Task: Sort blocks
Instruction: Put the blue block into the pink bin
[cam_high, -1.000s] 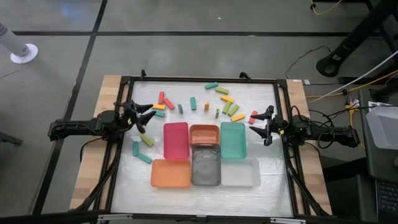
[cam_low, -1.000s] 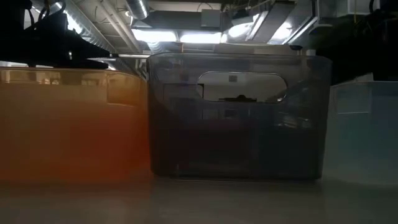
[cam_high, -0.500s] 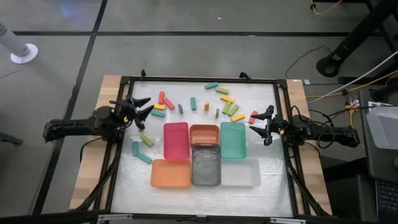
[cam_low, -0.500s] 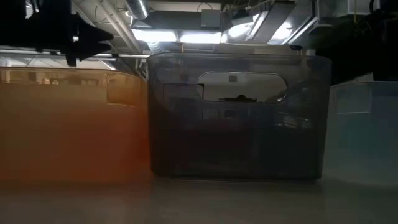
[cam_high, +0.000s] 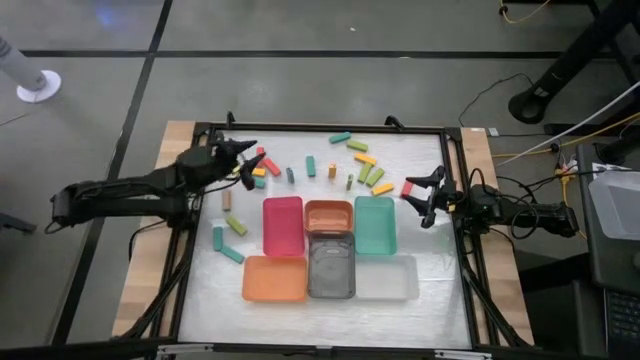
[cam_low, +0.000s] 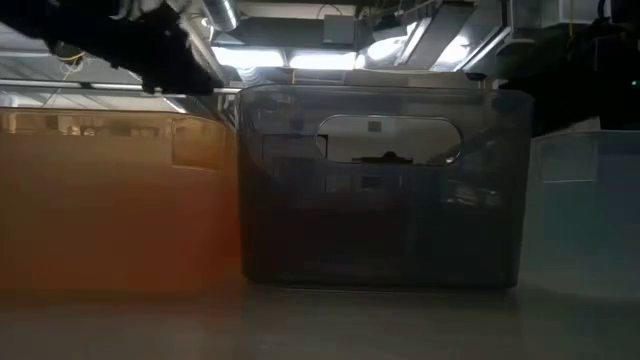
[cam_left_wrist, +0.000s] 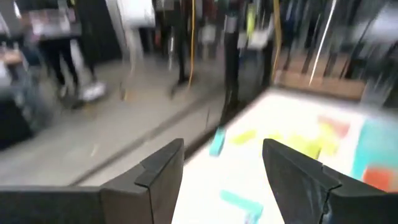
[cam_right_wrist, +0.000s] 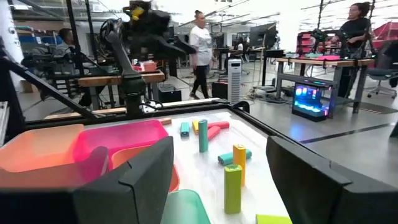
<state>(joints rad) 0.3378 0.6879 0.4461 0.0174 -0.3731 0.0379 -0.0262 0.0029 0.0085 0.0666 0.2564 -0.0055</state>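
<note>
Above the far-left blocks (cam_high: 262, 166), the left gripper (cam_high: 243, 152) hangs open; centre it on one block before descending. Right gripper (cam_high: 428, 190) waits open.

High cam straight down; low cam (table level) hugs trays (cam_low: 380, 190).

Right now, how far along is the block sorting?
Barely begun: the pink tray and the other trays look empty. Both the left gripper and right gripper are open and hold nothing. All the blocks lie scattered on the table, unsorted.
</note>
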